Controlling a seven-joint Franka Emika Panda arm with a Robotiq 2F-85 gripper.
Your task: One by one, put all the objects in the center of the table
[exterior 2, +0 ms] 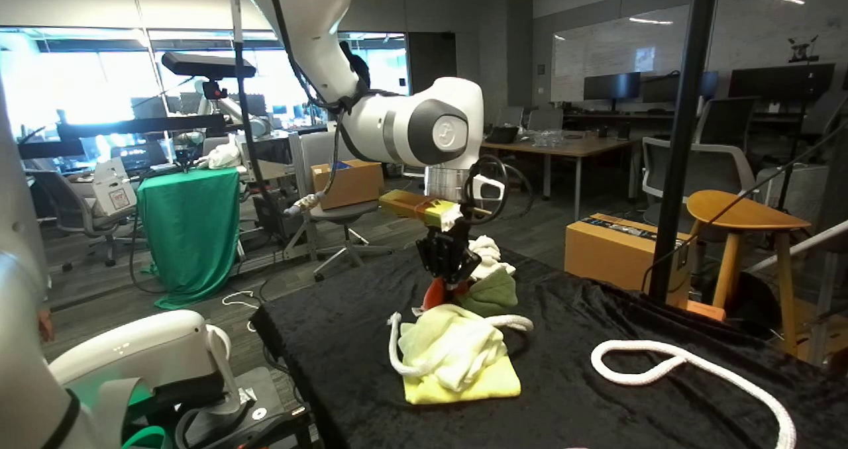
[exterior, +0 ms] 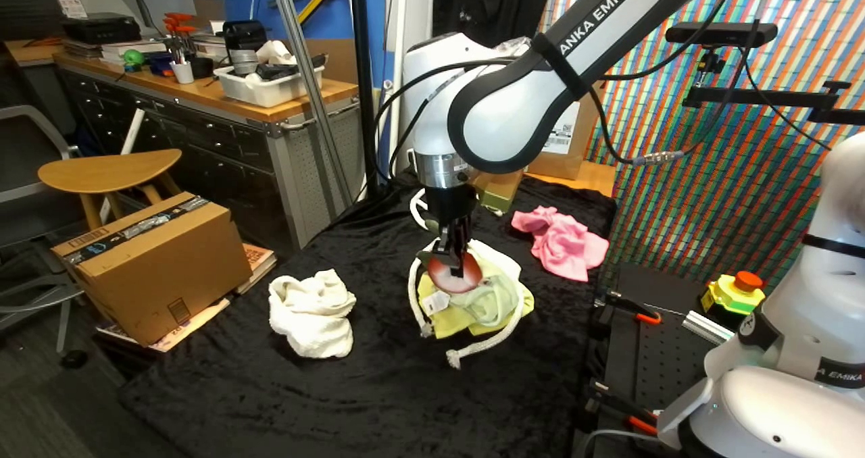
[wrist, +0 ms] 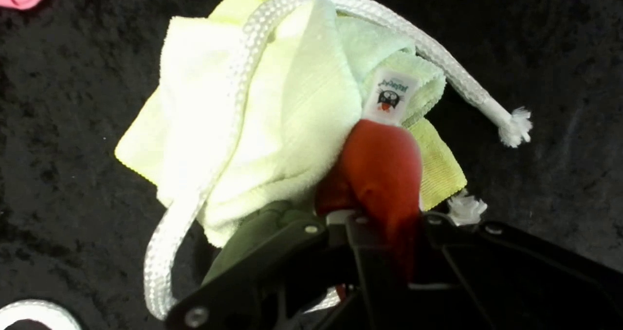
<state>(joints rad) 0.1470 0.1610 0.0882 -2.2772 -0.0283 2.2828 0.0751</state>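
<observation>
Black cloth (wrist: pixel 545 67), red toy (wrist: pixel 384 162) partly behind the pincer (wrist: pixel 387 218)

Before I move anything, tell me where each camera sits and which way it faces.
In an exterior view: raised beside the black-covered table, facing across it toward the workbench; arm enters top right, apparent base at right.
In an exterior view: seemingly the opposite side, facing the brown desk; arm enters top left, apparent base at left.
In the wrist view: mounted by the gripper, looking down at the cloth pile; gripper shows along the bottom.
Shared in both exterior views: arm, gripper, cloth pile, taped carton.
</observation>
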